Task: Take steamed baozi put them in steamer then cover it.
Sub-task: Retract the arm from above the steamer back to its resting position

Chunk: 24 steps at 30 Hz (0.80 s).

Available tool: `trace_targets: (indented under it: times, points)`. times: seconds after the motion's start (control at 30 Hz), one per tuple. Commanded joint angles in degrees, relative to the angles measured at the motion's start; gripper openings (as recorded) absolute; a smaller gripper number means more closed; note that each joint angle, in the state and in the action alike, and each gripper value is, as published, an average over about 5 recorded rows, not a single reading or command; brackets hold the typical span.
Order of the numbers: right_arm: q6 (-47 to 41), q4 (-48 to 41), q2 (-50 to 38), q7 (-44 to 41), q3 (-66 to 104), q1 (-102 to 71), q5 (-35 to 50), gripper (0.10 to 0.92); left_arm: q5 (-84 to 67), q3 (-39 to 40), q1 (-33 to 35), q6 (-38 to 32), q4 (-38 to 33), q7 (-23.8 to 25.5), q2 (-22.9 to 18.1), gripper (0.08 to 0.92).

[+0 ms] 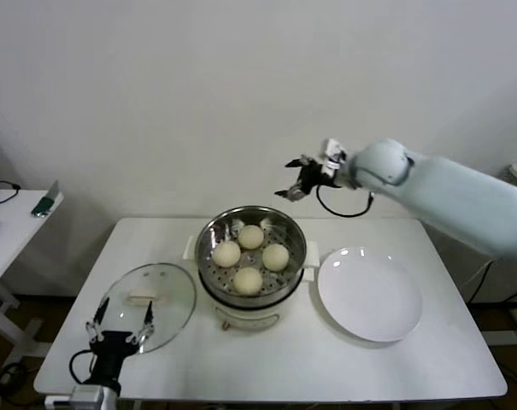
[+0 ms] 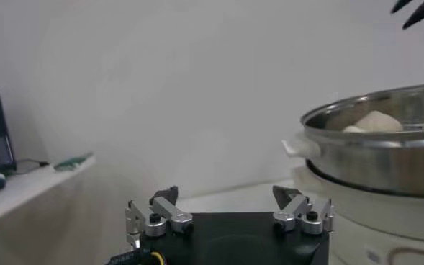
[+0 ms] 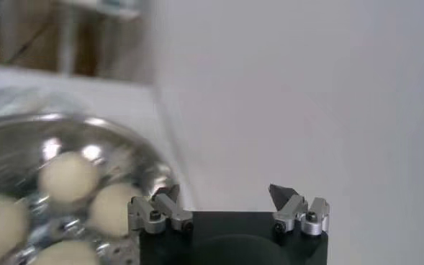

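Several cream-white baozi (image 1: 248,279) lie in the steel steamer (image 1: 279,290) at the table's middle. The glass cover (image 1: 171,286) lies flat on the table left of the steamer. Its cream handle (image 1: 147,298) faces up. My right gripper (image 1: 296,181) hangs open and empty in the air, above and behind the steamer's far rim. In the right wrist view the right gripper (image 3: 226,193) has nothing between its fingers, with baozi (image 3: 68,176) below it. My left gripper (image 1: 121,323) stands open at the cover's near edge. The left wrist view shows the left gripper (image 2: 229,198) empty, with the steamer (image 2: 384,162) ahead.
A flat white plate (image 1: 369,293) lies right of the steamer, bare. A small side table (image 1: 10,226) with dark items stands far left. A white wall runs behind the table. The table's front edge is just below my left gripper.
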Motion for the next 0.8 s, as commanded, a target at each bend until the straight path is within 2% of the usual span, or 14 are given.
trace_targets:
  times: [0.03,0.2,0.33,0.47,0.67,0.8]
  points:
    - [9.7,10.0,-13.2,14.0,59.8,-59.2,-10.6,0.823,1.8,-0.6,-2.1,-0.4,0.2,-1.6,0.9,0.823]
    - [18.4,9.1,-4.7,11.5,77.4,-81.0,-15.5,0.823,1.9,-0.1,-2.9,-2.2,2.0,-3.8,0.9,0.823]
    - [26.3,7.6,2.4,10.4,83.0,-88.2,-16.8,0.823,5.2,-0.6,-3.2,-4.0,3.8,-5.2,1.9,0.823]
    - [31.4,7.7,8.3,11.5,85.4,-92.4,-17.6,0.823,14.5,-1.4,-3.1,-6.6,5.5,-8.7,3.7,0.823]
    - [34.0,9.3,14.4,13.3,87.1,-97.4,-18.5,0.823,32.9,-1.7,-1.3,-9.5,8.0,-17.7,7.3,0.823]
    - [35.2,9.5,17.5,13.9,87.0,-99.5,-20.1,0.823,46.1,-1.4,-0.4,-11.2,11.8,-21.4,10.3,0.823]
